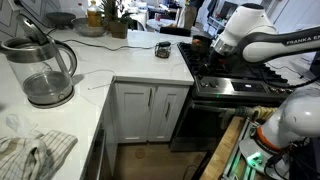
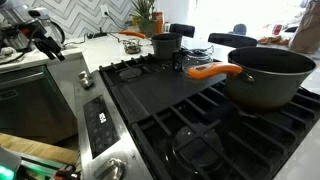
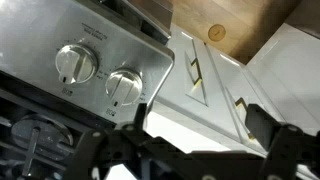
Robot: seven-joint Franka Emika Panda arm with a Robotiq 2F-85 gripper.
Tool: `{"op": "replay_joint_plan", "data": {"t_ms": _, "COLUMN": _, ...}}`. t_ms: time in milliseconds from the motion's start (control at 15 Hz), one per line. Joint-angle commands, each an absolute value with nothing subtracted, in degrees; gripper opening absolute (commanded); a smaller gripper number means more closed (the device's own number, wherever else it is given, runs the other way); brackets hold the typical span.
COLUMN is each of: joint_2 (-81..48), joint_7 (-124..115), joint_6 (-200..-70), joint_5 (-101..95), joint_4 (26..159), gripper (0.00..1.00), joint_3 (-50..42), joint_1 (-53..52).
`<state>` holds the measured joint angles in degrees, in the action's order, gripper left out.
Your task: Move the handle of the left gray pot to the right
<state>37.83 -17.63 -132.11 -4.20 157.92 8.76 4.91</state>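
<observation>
The left gray pot [image 2: 165,44] is small, dark and short. It stands at the back of the stove in an exterior view, and its orange handle [image 2: 131,35] points left. A larger gray pot [image 2: 272,76] with an orange handle [image 2: 212,71] sits at the front right. My gripper [image 2: 45,40] hangs above the stove's left edge, well away from both pots. In the wrist view the gripper [image 3: 200,120] is open and empty. It looks down past the stove knobs [image 3: 75,65] at the white cabinet doors [image 3: 205,80]. Neither pot shows in the wrist view.
A clear glass kettle [image 1: 45,70] stands on the white counter [image 1: 125,65], with a crumpled cloth [image 1: 35,155] in front and a small dark object [image 1: 163,49] near the stove. Black burner grates [image 2: 200,120] cover the stovetop. A plant [image 2: 145,14] stands behind it.
</observation>
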Motion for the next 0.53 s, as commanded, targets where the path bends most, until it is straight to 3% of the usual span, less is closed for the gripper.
{"op": "replay_joint_plan", "data": {"t_ms": 0, "joint_2": 37.7, "joint_7": -17.8, "joint_6": -131.9, "joint_5": -4.5, "joint_4": 158.2, "gripper": 1.0, "joint_3": 8.4, "joint_1": 4.5}}
{"op": "replay_joint_plan", "data": {"t_ms": 467, "joint_2": 35.6, "joint_7": -22.7, "joint_6": -132.5, "joint_5": -6.3, "joint_4": 157.1, "gripper": 1.0, "joint_3": 10.3, "joint_1": 7.5}}
